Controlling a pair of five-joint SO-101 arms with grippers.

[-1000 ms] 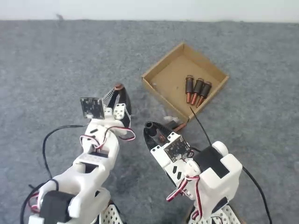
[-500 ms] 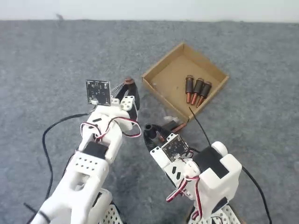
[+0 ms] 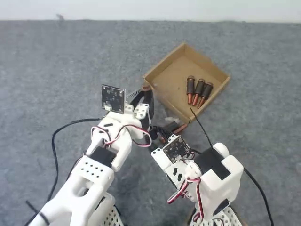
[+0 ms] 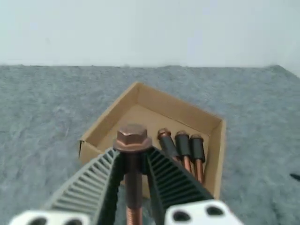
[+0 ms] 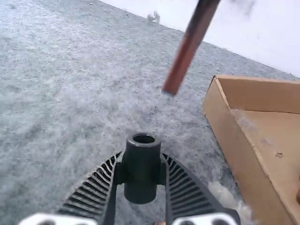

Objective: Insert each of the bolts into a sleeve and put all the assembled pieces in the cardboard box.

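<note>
The right gripper (image 5: 140,180) is partly hidden at the fingertips in the high view beneath the left arm. Its own camera shows its ribbed fingers clamped around a black sleeve (image 5: 140,164). The sleeve stands upright with its long axis vertical and its open mouth facing up.

The left gripper (image 4: 133,157) is closed on a copper bolt (image 4: 132,140), gripping the shank just under the hexagonal head. The head sits beyond the fingertips, and the shank runs back between the fingers until the frame edge cuts it off. In the right wrist view the same shank appears blurred and tilted. Its bare end hangs above the sleeve's mouth and off to one side, clear of the sleeve, while its head end is cut off by the frame.

In the high view this happens just beside the near-left corner of the cardboard box (image 3: 154,88). The box sits on grey carpet (image 3: 56,61). Three assembled pieces (image 3: 199,92) lie side by side and parallel inside it, near its right wall, with their copper shanks pointing toward the arms.

On the carpet between the box and the right arm lie a few small parts (image 3: 178,126), dark and copper-coloured and too small to identify. A thin black cable (image 3: 200,125) runs from there to the right arm.
</note>
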